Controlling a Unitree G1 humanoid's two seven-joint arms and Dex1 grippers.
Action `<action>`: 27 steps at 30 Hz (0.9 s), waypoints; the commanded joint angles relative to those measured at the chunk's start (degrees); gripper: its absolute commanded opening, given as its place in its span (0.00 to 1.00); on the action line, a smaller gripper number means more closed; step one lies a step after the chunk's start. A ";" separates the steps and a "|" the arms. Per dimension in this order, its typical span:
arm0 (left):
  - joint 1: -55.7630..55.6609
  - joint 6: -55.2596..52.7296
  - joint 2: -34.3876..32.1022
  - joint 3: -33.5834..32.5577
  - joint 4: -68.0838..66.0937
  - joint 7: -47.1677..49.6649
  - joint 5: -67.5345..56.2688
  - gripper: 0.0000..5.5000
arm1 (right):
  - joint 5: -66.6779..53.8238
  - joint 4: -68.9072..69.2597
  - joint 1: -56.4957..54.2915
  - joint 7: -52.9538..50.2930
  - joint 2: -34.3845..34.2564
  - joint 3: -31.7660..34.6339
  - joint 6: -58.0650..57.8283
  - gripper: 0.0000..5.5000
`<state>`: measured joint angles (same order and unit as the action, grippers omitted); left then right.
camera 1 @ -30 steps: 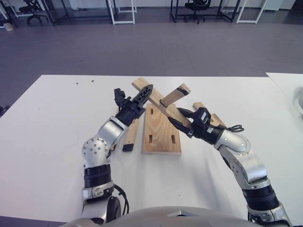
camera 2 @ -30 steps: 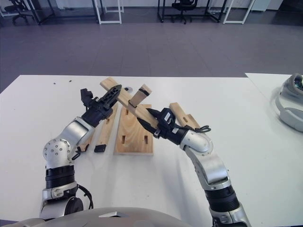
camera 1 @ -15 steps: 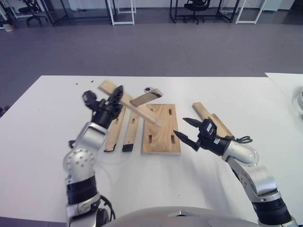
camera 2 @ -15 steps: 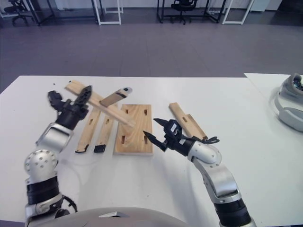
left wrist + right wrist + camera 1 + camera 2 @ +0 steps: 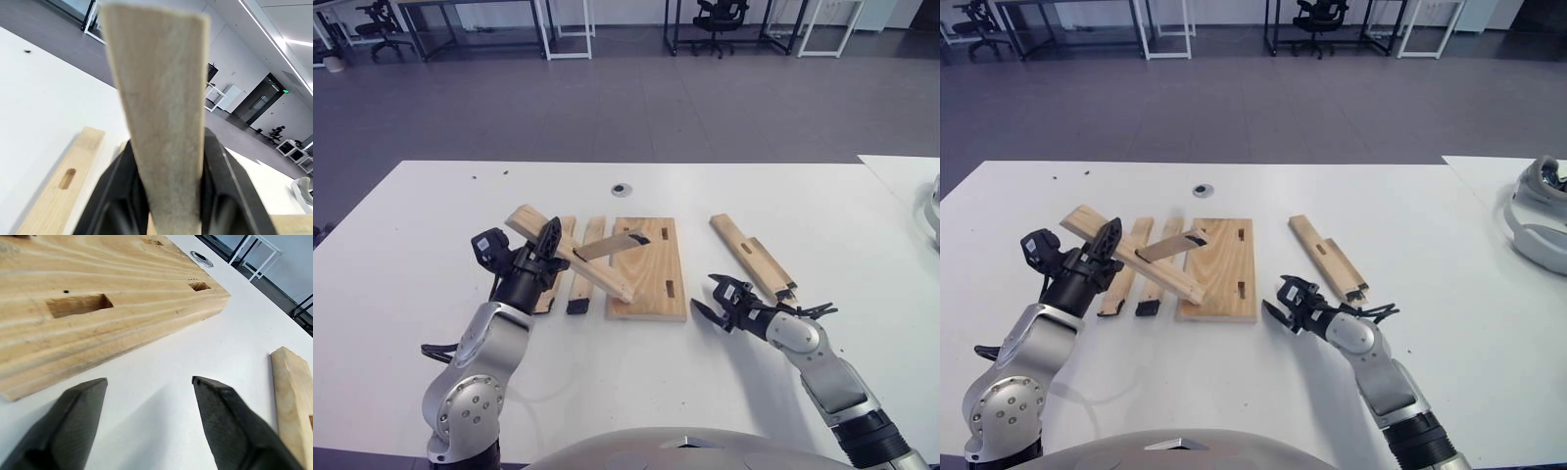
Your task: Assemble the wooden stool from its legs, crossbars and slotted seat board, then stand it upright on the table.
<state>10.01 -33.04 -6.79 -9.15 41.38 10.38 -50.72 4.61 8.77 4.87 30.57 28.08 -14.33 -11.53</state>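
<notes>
My left gripper point(image 5: 546, 245) is shut on a long wooden leg point(image 5: 597, 273) with a shorter crossbar point(image 5: 612, 245) joined to it at an angle. It holds this piece tilted over two legs point(image 5: 588, 260) lying flat and over the left edge of the slotted seat board point(image 5: 656, 257). In the left wrist view the leg point(image 5: 161, 112) sits clamped between the black fingers point(image 5: 222, 176). My right gripper point(image 5: 703, 297) is open, low over the table just right of the board's near corner. Its wrist view shows the open gripper point(image 5: 146, 382) facing the seat board point(image 5: 122, 318).
Two more wooden pieces point(image 5: 750, 256) lie side by side right of the board, close behind my right gripper. A round grommet point(image 5: 624, 187) sits in the table behind the board. A white headset point(image 5: 1538, 220) rests on the neighbouring table at far right.
My right gripper let go of the joined piece and dropped to the table by the board's near corner. My left gripper carried the piece left, lower and closer to me.
</notes>
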 commanded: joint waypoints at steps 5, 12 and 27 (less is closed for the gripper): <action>2.28 1.63 0.81 2.82 -0.35 2.81 9.30 0.18 | 0.88 -1.20 0.03 0.36 -0.98 -1.17 -0.41 0.59; 0.01 -6.08 -6.10 14.82 3.79 3.88 22.31 0.19 | -2.93 3.39 -0.79 3.73 -2.12 -1.41 -0.42 0.59; -8.28 -22.82 -0.91 2.86 11.08 8.95 12.41 0.18 | -0.71 -4.33 -5.31 3.25 -5.81 -4.32 0.69 0.59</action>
<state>2.63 -51.03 -5.08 -5.23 53.66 20.53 -36.69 4.22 5.67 0.65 34.33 23.22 -18.81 -10.90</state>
